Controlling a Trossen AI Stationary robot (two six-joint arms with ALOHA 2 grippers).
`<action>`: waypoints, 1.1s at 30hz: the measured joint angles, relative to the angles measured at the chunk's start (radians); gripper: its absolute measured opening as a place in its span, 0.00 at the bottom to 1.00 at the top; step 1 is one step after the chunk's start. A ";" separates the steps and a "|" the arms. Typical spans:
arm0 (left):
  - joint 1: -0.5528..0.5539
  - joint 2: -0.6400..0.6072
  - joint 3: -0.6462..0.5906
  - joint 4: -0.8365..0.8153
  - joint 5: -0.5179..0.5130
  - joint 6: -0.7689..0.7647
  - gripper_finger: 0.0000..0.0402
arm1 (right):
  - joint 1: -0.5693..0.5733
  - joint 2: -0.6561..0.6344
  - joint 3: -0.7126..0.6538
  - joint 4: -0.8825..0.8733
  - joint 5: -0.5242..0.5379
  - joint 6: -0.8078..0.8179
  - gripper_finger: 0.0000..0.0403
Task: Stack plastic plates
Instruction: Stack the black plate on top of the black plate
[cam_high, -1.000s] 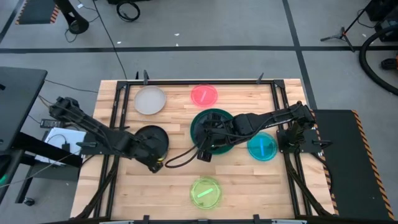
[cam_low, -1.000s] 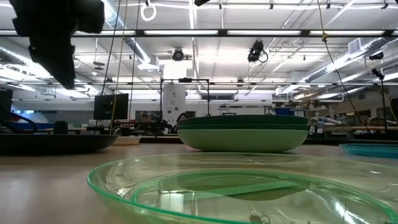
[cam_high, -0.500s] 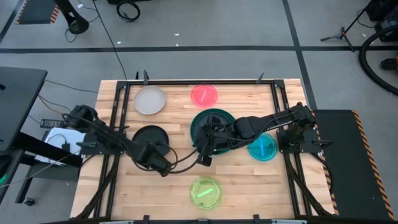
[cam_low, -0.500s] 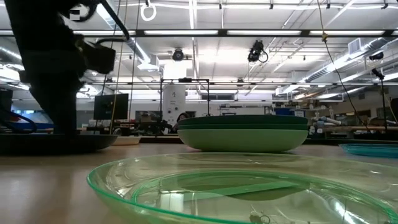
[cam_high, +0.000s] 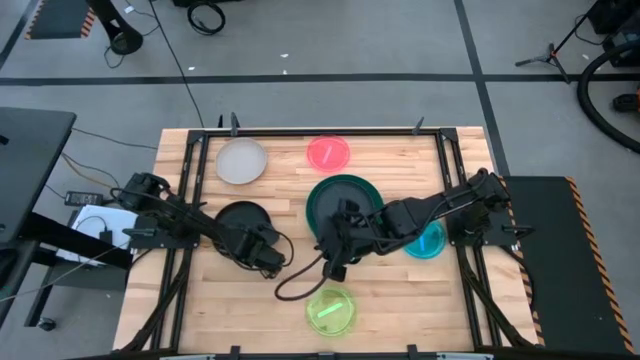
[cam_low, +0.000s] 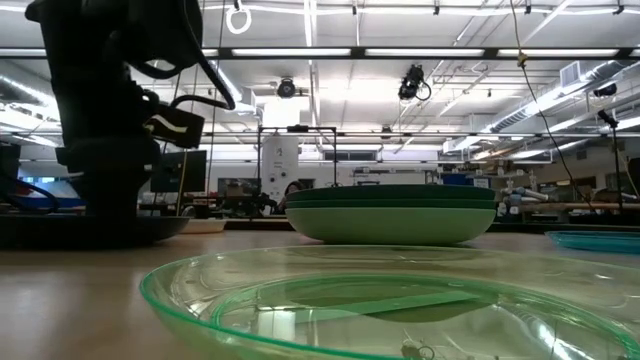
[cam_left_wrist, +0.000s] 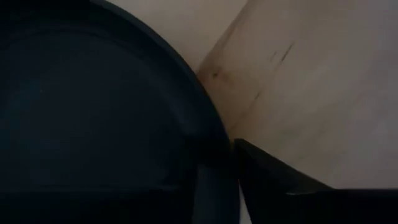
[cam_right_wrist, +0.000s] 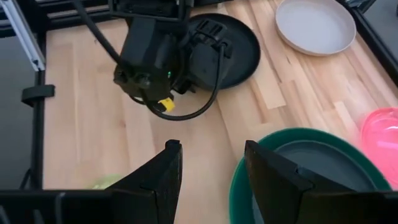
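High view: the green stack (cam_high: 340, 200), dark green plates nested near the table's (cam_high: 300, 300) centre, is taken as landmark. The black plate (cam_high: 243, 222) is set to its left, the grey plate (cam_high: 242, 161) straight beyond the black one toward the far edge, and the pink plate (cam_high: 328, 153) just beyond the stack on the far side. The cyan plate (cam_high: 426, 240) lies to the stack's right, partly covered by the right arm. The yellow-green plate (cam_high: 331, 309) lies well apart on the near side.

The left gripper (cam_high: 268, 255) is placed at the black plate's near-right rim. Left wrist view: the rim of the black plate (cam_left_wrist: 93, 106) is seen between the two fingers (cam_left_wrist: 214, 193), one above it and one beside it on the wood; the jaws are closing on the rim.

The right gripper (cam_high: 335, 262) is held over bare wood just at the stack's near edge. Right wrist view: its fingers (cam_right_wrist: 165, 171) are spread apart with nothing between them, and the green stack (cam_right_wrist: 249, 186), black plate (cam_right_wrist: 239, 43), grey plate (cam_right_wrist: 315, 25) and pink plate (cam_right_wrist: 380, 134) are shown ahead.

Low view: the yellow-green plate (cam_low: 390, 300) fills the foreground, with the green stack (cam_low: 390, 215) behind it.
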 joint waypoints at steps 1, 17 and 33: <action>0.000 0.001 0.000 -0.003 0.002 0.012 0.24 | 0.004 0.000 0.000 0.000 0.000 0.012 0.45; -0.062 -0.062 0.232 -0.284 -0.148 0.327 0.04 | 0.026 -0.184 0.000 0.001 0.162 0.121 0.45; 0.116 -0.058 0.320 0.204 -0.135 1.164 0.04 | 0.144 -0.181 -0.031 0.002 0.234 0.336 0.43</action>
